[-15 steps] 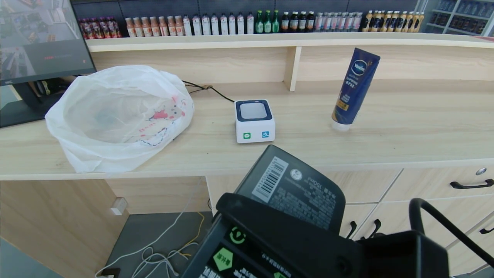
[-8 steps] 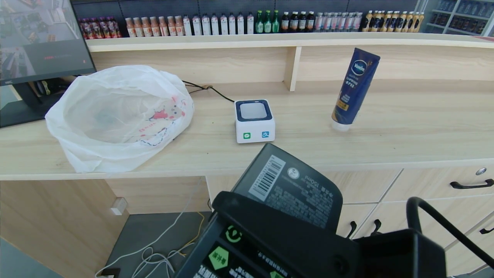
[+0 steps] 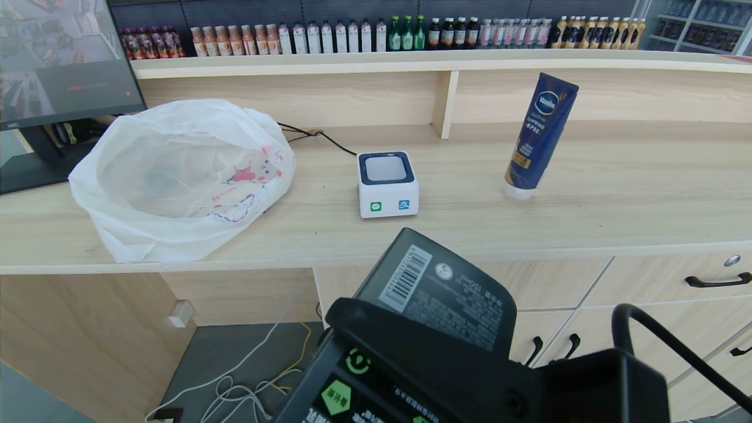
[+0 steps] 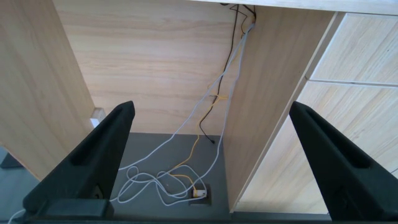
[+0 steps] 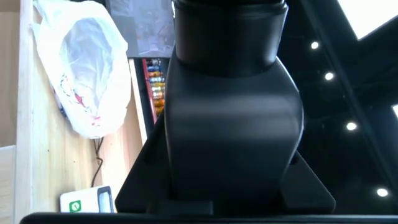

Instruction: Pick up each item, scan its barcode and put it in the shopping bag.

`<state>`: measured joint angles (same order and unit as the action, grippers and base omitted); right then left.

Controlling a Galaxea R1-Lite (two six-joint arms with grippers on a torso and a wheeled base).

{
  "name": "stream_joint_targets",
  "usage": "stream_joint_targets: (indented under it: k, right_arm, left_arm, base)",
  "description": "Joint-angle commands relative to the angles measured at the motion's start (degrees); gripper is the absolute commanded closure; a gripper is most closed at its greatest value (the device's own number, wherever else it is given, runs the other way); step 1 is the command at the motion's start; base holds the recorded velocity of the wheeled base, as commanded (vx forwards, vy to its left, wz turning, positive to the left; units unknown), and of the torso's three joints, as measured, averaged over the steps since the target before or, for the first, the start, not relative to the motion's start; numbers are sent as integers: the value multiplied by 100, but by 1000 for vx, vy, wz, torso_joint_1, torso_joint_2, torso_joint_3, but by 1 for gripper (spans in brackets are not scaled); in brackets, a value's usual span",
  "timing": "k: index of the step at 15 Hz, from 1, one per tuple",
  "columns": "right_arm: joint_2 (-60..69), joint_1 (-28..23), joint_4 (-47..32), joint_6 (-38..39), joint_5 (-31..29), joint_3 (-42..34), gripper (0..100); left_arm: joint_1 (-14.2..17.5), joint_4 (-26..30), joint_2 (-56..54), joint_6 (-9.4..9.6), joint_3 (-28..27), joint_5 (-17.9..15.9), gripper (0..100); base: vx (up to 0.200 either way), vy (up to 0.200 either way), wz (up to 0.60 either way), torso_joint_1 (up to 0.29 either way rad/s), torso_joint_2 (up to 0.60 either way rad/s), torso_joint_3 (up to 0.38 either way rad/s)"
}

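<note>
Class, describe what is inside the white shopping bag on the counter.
The shopping bag gapes open. Only crumpled plastic and a faint bluish smudge show inside it. Its folds hide the bottom corners.

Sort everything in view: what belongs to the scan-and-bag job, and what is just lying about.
For the job:
black tube, held with its barcode up
blue tube, standing on the counter
scanner
shopping bag

Lying about:
monitor
shelf bottles
drawers
</note>
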<state>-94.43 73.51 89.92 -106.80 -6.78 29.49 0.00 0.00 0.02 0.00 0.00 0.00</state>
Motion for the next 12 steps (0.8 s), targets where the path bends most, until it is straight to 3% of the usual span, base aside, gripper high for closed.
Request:
stream_joint_targets:
  k: [1, 2, 5, 7, 9, 12]
  right_arm:
    - [-23, -74, 8, 265, -25, 22, 100]
    - [-49, -153, 8, 502, -52, 22, 100]
    - [-146, -355, 8, 2568, -280, 4, 100]
    - [-120, -390, 8, 3086, -351, 4, 100]
    - [-137, -416, 8, 3315, -983, 75, 100]
    - [-146, -416, -132, 4800, -1291, 294, 100]
  left_arm:
    - [0, 0, -2, 0, 0, 0, 0]
    - [0, 0, -2, 0, 0, 0, 0]
    - [0, 0, -2, 0, 0, 0, 0]
    - [0, 0, -2, 0, 0, 9, 0]
    - [0, 0, -2, 0, 0, 9, 0]
    - [0, 0, -2, 0, 0, 0, 0]
  base:
    - [0, 0, 0, 0, 0, 0]
    - [0, 0, 0, 0, 0, 0]
    - [0, 0, 0, 0, 0, 0]
    - [0, 0, 0, 0, 0, 0]
    - [0, 0, 0, 0, 0, 0]
    - [0, 0, 0, 0, 0, 0]
